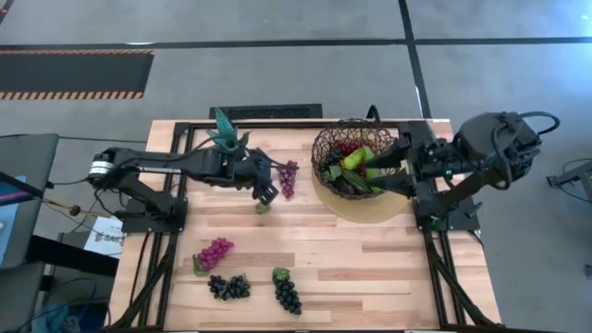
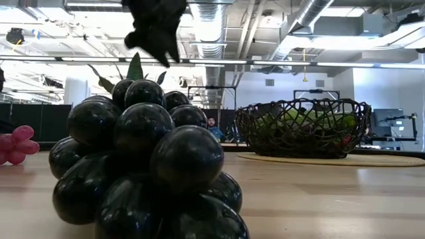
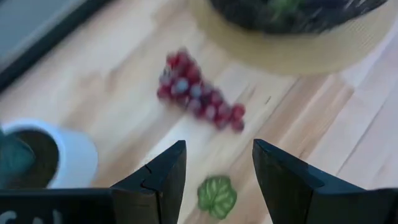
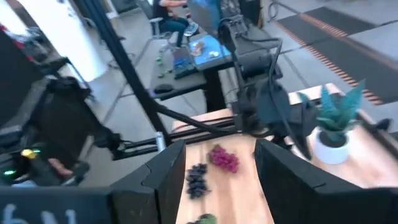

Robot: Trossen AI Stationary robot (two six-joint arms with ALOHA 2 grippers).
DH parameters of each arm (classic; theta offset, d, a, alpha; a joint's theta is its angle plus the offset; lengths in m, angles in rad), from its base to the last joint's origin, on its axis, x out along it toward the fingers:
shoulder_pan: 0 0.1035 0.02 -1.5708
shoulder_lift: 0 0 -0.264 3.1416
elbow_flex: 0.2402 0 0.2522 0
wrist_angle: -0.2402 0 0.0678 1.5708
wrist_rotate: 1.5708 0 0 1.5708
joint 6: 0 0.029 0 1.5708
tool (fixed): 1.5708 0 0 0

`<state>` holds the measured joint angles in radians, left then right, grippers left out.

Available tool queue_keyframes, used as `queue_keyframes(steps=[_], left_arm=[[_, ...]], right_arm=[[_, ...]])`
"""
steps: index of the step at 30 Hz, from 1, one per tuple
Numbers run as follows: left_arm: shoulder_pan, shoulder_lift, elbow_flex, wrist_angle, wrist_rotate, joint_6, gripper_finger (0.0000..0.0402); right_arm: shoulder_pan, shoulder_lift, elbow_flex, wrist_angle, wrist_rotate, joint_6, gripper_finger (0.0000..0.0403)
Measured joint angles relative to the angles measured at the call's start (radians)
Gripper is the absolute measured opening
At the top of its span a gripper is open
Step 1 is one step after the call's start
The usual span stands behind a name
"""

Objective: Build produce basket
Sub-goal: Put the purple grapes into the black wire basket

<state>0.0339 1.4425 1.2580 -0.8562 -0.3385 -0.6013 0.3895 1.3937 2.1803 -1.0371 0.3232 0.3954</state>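
High view: your left gripper (image 1: 266,196), fingers apart and empty, hovers beside the purple grape bunch (image 1: 288,178); grasp it next. Farther right, the dark brown wire basket (image 1: 355,157) holds produce; right gripper (image 1: 388,168), fingers apart, high above its rim.

Even, bright overhead light filled the room, ceiling strips glaring white in the low view. The black grape bunch (image 2: 143,166) loomed close, carrying soft highlights. Motion blur smeared the purple grape bunch (image 3: 200,98) and basket (image 3: 298,12) in the left wrist view.
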Motion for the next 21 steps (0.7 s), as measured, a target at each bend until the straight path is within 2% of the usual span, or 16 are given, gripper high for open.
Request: queue_keyframes(steps=[5,10,17,19,21], left_arm=[[0.009,0.000,-0.078,0.062,0.061,-0.012,0.0171],[0.014,0.000,-0.084,0.113,0.077,0.060,0.0171],[0.014,0.000,-0.084,0.280,0.075,0.156,0.0171],[0.014,0.000,-0.084,0.309,0.060,0.116,0.0171],[0.013,0.000,-0.084,0.302,-0.008,0.015,0.0169]], right_arm=[[0.007,-0.004,-0.001,0.002,0.088,-0.069,0.0209],[0.007,-0.022,-0.001,0.000,0.152,-0.114,0.0209],[0.007,-0.039,-0.001,-0.006,0.166,-0.150,0.0209],[0.007,-0.054,-0.001,-0.024,0.166,-0.168,0.0209],[0.007,-0.075,-0.001,-0.041,0.167,-0.170,0.0209]])
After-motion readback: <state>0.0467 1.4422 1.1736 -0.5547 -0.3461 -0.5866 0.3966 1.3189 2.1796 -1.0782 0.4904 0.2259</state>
